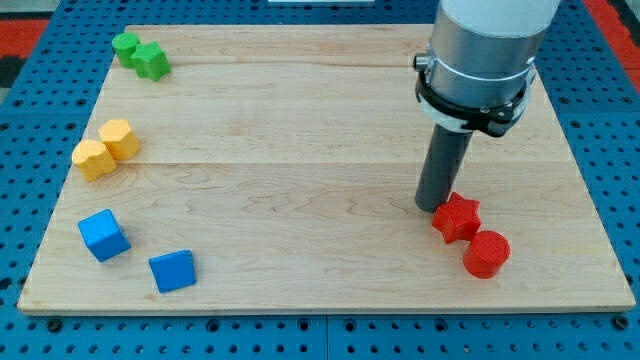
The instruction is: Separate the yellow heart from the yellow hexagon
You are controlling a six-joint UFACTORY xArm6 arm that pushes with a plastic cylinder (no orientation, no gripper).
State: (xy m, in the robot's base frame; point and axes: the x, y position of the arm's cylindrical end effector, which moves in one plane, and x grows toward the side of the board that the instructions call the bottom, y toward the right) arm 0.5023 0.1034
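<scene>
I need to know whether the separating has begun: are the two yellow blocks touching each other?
Touching. The camera view shows the yellow heart pressed against the yellow hexagon with no gap; my tip is by the red star.

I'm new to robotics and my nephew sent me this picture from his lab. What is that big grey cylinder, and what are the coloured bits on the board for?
The grey cylinder is the end of a robot arm. It has no hand, only a straight dark rod whose lower end, my tip, slides over the wooden board and pushes blocks; nothing is held. There is one picture, from a camera looking down at the board.

At the view's left edge sit the yellow heart and yellow hexagon, touching; the job is to push them apart. Above them are two green blocks, below them two blue blocks. At the lower right are a red star and a red cylinder. My tip stands just left of the red star, far from the yellow pair.
</scene>
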